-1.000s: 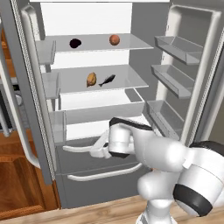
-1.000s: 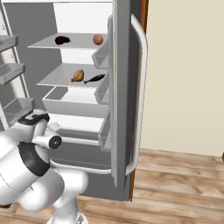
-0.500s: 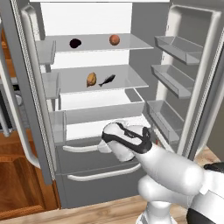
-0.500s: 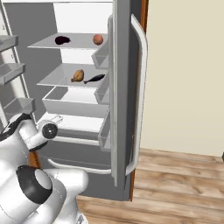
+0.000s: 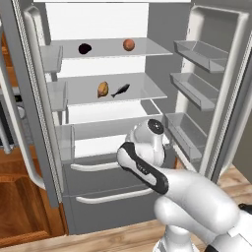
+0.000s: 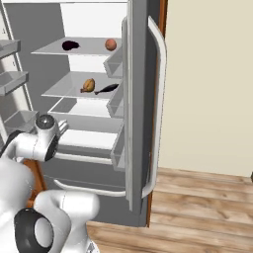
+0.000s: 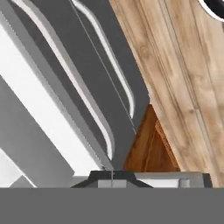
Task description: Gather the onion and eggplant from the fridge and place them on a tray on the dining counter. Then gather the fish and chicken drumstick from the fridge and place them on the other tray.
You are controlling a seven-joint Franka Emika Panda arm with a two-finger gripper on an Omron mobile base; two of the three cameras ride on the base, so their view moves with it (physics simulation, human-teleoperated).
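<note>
Fridge (image 5: 113, 64): both doors swung wide, shelves and door bins in plain view.
Upper shelf: eggplant (image 5: 84, 48) toward the left, onion (image 5: 128, 45) toward the right, well apart.
Middle shelf: chicken drumstick (image 5: 103, 89) and fish (image 5: 120, 90) just beside each other, the drumstick on the left.
Same items from the right base view: eggplant (image 6: 70, 45), onion (image 6: 110, 44), chicken drumstick (image 6: 88, 85), fish (image 6: 107, 89).
Arm: folded low in front of the lower drawers (image 5: 98, 182), below all four foods.
Hand (image 7: 112, 175): fingers pressed together, nothing between them; it points down at the drawer fronts (image 7: 87, 87) and the wooden floor (image 7: 188, 78).
Drawer handles: two pale bars (image 5: 106, 197) across the lower fronts.
</note>
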